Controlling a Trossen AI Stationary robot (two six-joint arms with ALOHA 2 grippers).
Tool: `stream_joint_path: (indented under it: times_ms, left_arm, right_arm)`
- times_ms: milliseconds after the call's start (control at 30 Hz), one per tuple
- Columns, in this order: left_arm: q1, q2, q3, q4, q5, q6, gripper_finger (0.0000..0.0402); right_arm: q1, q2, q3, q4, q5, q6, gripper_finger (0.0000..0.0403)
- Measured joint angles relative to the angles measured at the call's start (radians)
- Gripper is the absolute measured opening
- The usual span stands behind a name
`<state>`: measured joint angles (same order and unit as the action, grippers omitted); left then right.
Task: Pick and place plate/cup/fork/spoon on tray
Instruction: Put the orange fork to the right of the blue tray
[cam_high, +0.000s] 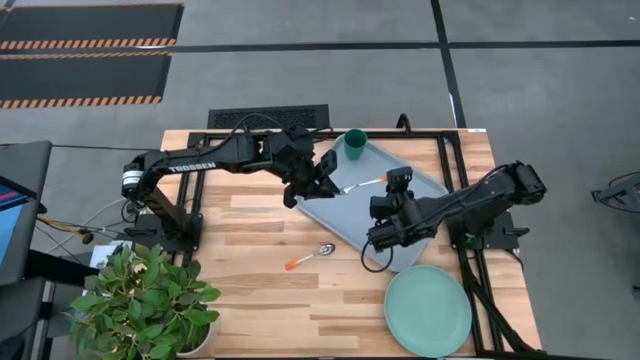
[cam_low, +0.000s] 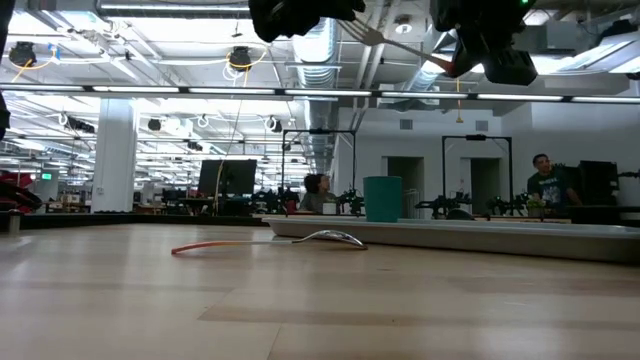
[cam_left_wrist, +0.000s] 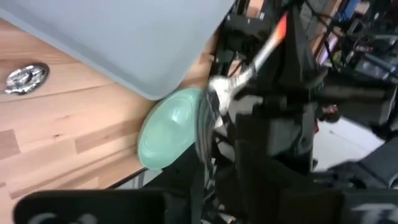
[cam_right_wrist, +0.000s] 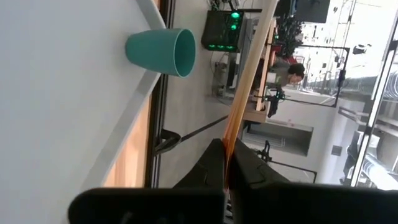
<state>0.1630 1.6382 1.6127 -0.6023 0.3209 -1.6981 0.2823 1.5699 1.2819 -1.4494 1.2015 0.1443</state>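
Observation:
The fork (cam_high: 362, 185) is in the air over the tray (cam_high: 340, 218). My right gripper (cam_high: 389, 182) is shut on its orange handle. My left gripper (cam_high: 312, 180) is open beside the tine end (cam_low: 352, 30); I see no contact. The dark green cup (cam_high: 355, 145) stands upright on the tray's far corner and also shows in the right wrist view (cam_right_wrist: 161, 50). The spoon (cam_high: 310, 257) lies flat on the wood on the near side of the tray. The mint-green plate (cam_high: 428, 310) lies flat at the table's near right. My right gripper pinches the fork's orange handle (cam_right_wrist: 229, 144) near its free end between its two fingers. The fork sticks out past the fingertips toward my left gripper. It is lifted clear above the tray, and its tine end (cam_left_wrist: 217, 87) is a little higher than its handle.
A potted plant (cam_high: 145, 300) stands at the table's near left corner. Bare wood lies between the plant and the spoon. People sit in the room beyond the table (cam_low: 545, 180).

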Motion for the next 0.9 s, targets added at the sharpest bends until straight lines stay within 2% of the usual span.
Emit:
stream_joint_path:
  times_ms: [333,533,700,900]
  left_arm:
    - [0.010,0.000,0.000,-0.009,-0.039,0.029,0.0012]
    - [0.009,0.000,0.000,-0.013,-0.067,0.073,0.0007]
    - [0.009,0.000,0.000,-0.011,-0.100,0.094,0.0039]
    - [0.007,0.000,0.000,-0.009,-0.129,0.073,0.0116]
  right_arm:
    - [-0.009,0.000,0.000,-0.001,0.014,0.003,0.0011]
    - [-0.009,0.000,0.000,-0.002,0.026,0.004,0.0011]
    - [-0.009,0.000,0.000,0.000,0.032,0.004,0.0011]
    - [-0.008,0.000,0.000,0.000,0.037,0.001,0.0011]
